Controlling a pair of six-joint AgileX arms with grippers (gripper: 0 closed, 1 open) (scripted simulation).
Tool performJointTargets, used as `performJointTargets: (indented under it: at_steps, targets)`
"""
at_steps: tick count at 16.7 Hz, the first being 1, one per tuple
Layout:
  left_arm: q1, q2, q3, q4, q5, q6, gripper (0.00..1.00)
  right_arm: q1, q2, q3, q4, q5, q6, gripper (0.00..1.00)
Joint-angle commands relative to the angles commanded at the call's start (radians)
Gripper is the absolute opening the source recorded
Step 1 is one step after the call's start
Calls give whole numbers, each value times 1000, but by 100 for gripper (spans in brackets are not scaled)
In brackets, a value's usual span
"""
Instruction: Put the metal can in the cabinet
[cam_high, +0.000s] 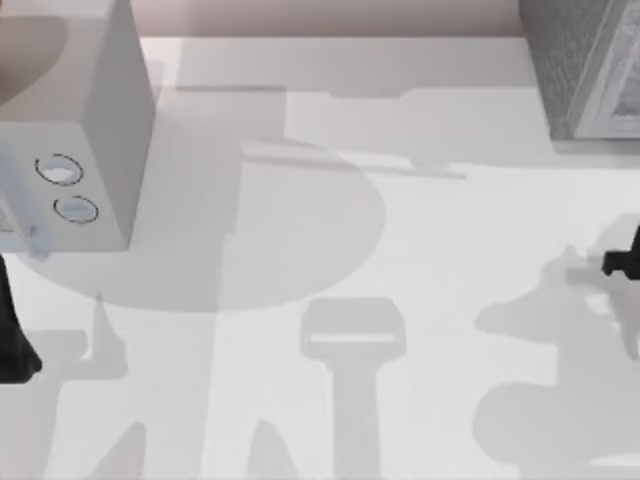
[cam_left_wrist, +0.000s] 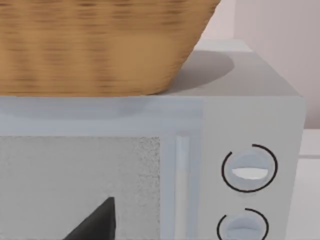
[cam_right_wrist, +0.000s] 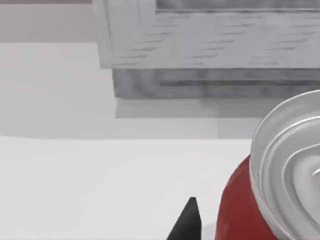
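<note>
Right wrist view: metal can (cam_right_wrist: 240, 210) is tilted, off the desk (cam_right_wrist: 100, 175), silver lid toward the camera, red side showing, close beside one dark finger (cam_right_wrist: 186, 220) of my right gripper, with the cabinet (cam_right_wrist: 210, 50) beyond. Can't tell how wide the fingers are. I judge it light, rigid, slick; grip mid-body across the red wall. Left arm parked facing the microwave (cam_left_wrist: 250, 125) under a basket (cam_left_wrist: 100, 45).

Red metal can (cam_right_wrist: 235, 210) w/ silver lid, woven tan basket (cam_left_wrist: 100, 45) (on pale grey microwave (cam_left_wrist: 250, 115)), grey-grained cabinet (cam_right_wrist: 210, 50).
</note>
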Motion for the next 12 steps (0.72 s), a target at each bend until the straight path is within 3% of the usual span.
performJointTargets:
  at_steps: [9, 12]
  targets:
    - [0, 0, 0, 0, 0, 0, 100, 1, -519, 110, -682, -7, -1, 0]
    - [0, 0, 0, 0, 0, 0, 100, 2, -648, 139, -827, -9, -2, 0]
